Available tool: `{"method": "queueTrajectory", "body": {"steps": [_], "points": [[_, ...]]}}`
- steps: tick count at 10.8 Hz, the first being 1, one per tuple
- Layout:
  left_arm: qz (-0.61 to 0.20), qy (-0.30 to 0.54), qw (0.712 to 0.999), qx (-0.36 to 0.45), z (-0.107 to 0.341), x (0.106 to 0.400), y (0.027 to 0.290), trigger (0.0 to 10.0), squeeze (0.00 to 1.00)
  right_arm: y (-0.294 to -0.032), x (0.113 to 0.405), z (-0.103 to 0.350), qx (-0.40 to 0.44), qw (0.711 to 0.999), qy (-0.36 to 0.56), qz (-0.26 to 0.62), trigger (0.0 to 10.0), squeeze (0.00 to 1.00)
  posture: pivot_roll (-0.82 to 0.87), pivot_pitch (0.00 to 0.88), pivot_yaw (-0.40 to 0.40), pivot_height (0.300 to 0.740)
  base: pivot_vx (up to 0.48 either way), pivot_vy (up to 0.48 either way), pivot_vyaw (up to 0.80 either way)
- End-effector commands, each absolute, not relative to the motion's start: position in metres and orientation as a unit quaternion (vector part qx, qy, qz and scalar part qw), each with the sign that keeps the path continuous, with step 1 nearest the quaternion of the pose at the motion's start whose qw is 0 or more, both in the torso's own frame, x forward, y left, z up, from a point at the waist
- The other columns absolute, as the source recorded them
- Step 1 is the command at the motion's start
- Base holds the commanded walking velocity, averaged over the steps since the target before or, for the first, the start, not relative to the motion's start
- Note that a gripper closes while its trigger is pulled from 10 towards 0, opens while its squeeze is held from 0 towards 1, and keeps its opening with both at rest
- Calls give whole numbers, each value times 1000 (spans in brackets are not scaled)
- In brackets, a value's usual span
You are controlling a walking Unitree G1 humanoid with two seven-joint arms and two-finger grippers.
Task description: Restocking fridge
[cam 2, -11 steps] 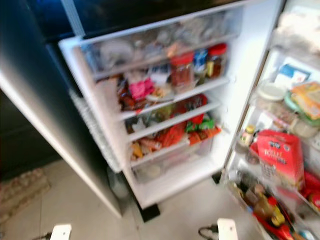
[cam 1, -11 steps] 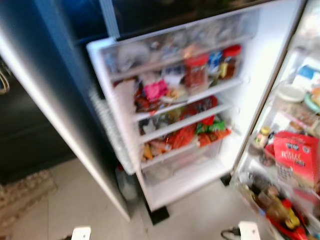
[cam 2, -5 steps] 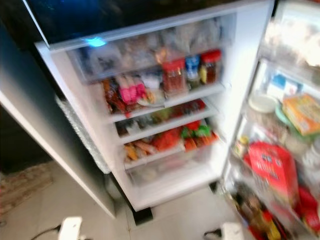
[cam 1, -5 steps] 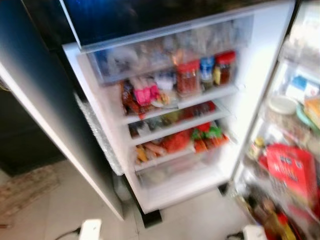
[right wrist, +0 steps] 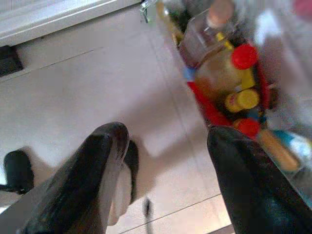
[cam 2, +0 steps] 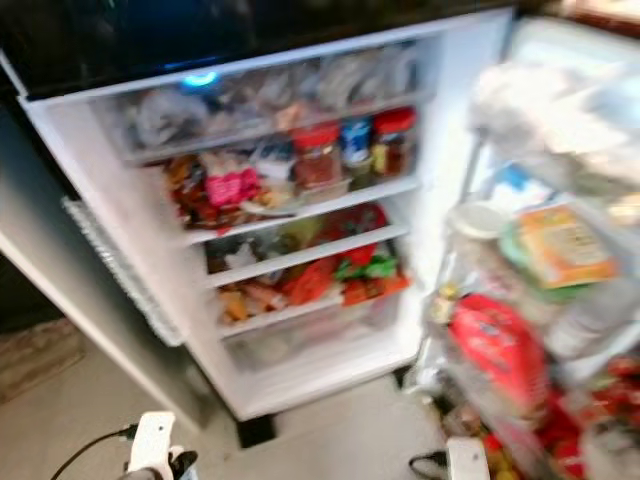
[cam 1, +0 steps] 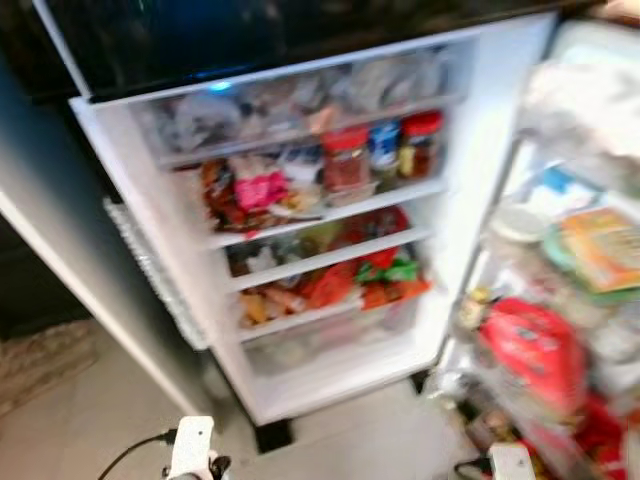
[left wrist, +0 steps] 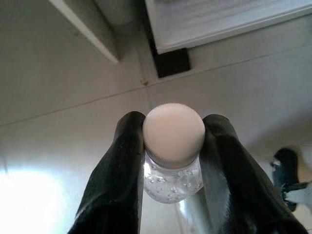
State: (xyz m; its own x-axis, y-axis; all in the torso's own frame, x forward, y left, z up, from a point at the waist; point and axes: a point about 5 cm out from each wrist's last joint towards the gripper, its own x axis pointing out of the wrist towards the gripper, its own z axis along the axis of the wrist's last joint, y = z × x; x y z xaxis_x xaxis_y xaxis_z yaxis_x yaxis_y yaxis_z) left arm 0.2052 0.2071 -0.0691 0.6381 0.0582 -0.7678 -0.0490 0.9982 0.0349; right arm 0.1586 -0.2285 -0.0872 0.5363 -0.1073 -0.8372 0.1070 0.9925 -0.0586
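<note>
The fridge (cam 1: 300, 390) stands open in front of the robot, and its white shelves are full. On the upper shelf there is a jar with a red lid (cam 1: 347, 160), and next to it, to the right, a blue can and then a second red-lidded jar (cam 1: 420, 143). A pink packet (cam 1: 258, 188) lies further left on the same shelf. On the lower shelves I see red and green packets (cam 1: 385, 268), but they are blurred. At the right the open door (cam 2: 560, 230) carries racks with a red bag (cam 2: 498, 350) and an orange box (cam 2: 562, 243).

From the head views, both arms show just as white wrist parts at the near edge of the picture, so the fingers cannot be judged there. The wrist views tell more. The left gripper (left wrist: 173, 141) is closed on a small clear bottle (left wrist: 173, 180) with a pale ribbed cap (left wrist: 174, 131); one black finger presses on each side, just under the cap. The bottle is held low over the pale tiled floor (left wrist: 58, 97), near the bottom edge of the fridge.

The right gripper (right wrist: 165, 156) is wide open and holds nothing. It hangs above the floor beside the lowest door rack, where there are bottles with red caps (right wrist: 243, 56) and a yellow cap (right wrist: 247, 99).
</note>
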Motion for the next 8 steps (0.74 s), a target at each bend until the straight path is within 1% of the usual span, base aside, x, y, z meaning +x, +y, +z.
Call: {"method": "queueTrajectory", "body": {"steps": [1, 2, 3, 4, 5, 6, 7, 8], "points": [[35, 415, 909, 11, -64, 211, 213, 10000, 0, -219, 156, -90, 8, 873, 484, -51, 10000, 0, -158, 0, 75, 740, 0, -259, 0], [37, 387, 921, 11, -56, 226, 210, 10000, 0, -220, 158, -89, 6, 874, 484, -50, 10000, 0, -151, 0, 63, 740, 0, 0, 0], [44, 339, 940, -2, -41, 245, 209, 10000, 0, -222, 159, -89, 6, 875, 482, -50, 10000, 0, -149, 0, 55, 740, 0, 0, 0], [54, 262, 964, -5, -19, 268, 210, 10000, 0, -223, 157, -89, 5, 874, 484, -51, 10000, 0, -142, 0, 55, 740, 0, 0, 0], [35, 180, 983, 17, 4, 286, 205, 10000, 0, -224, 151, -91, 4, 870, 491, -53, 10000, 0, -134, 0, 51, 740, 0, 0, 0], [30, 140, 990, 15, 14, 291, 203, 10000, 0, -224, 148, -93, 6, 868, 493, -54, 10000, 0, -140, 0, 56, 740, 0, 0, 0], [3, 103, 995, 15, 23, 294, 192, 10000, 0, -224, 144, -94, 7, 867, 496, -53, 10000, 0, -130, 0, 53, 740, 0, 0, 0], [-21, 85, 996, 11, 22, 289, 183, 10000, 0, -225, 139, -95, 8, 865, 499, -54, 10000, 0, -129, 0, 55, 740, 0, 0, 0]]}}
